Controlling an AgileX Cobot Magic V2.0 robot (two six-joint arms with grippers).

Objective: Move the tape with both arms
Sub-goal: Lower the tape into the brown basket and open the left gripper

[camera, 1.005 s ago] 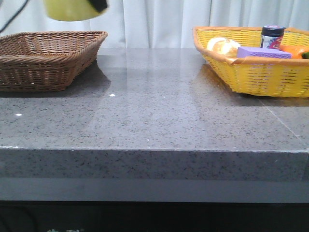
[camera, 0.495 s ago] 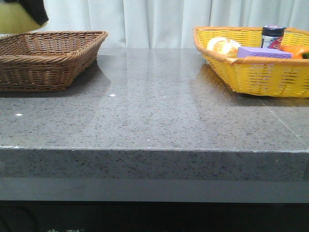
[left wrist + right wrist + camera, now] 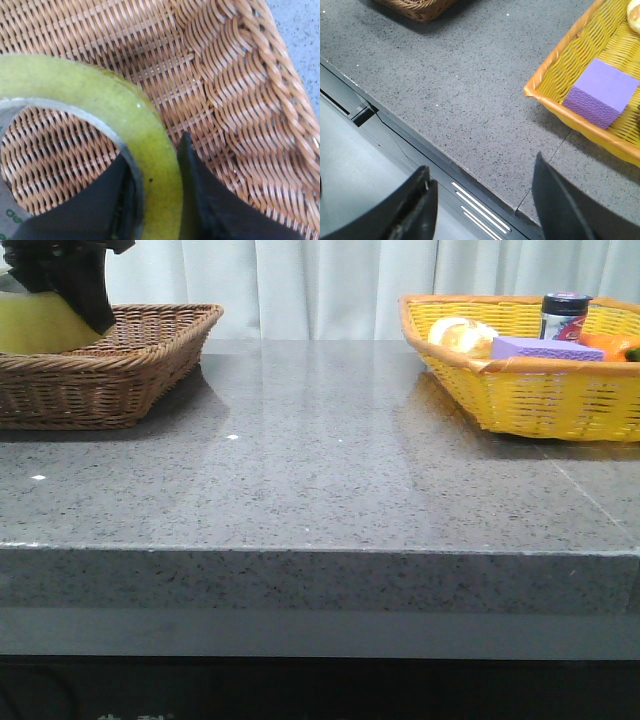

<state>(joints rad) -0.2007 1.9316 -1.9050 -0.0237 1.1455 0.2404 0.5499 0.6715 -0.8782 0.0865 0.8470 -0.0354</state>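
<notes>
- two arms, and only the left gripper (image 3: 152,200) had anything in it: i saw the tape (image 3: 125,115) caught by its ring wall, one black finger (image 3: 95,210) inside the roll's hole and the other (image 3: 200,200) pressed against the yellow outside.
- on my front feed the tape (image 3: 40,322) sat at the far left, over the brown wicker basket (image 3: 140,360), its lower edge below the basket's rim line; whether it touched the weave i could not tell.
- from the left wrist camera the basket's woven floor (image 3: 200,75) filled the view and showed through the roll's hole, with the white core's green lettering just visible at the frame edge.
- i saw the left gripper (image 3: 60,275) from the front only as a dark shape above and just right of the roll.
- my right gripper (image 3: 482,200) had its fingers spread wide apart with nothing between them, above the near edge of the grey stone table (image 3: 470,90).
- in that same view the yellow basket (image 3: 570,65) held a purple sponge block (image 3: 602,92), well apart from the tape.
- in the front feed the yellow basket (image 3: 520,390) stood at the table's right, with a dark-lidded jar (image 3: 565,315) inside.
</notes>
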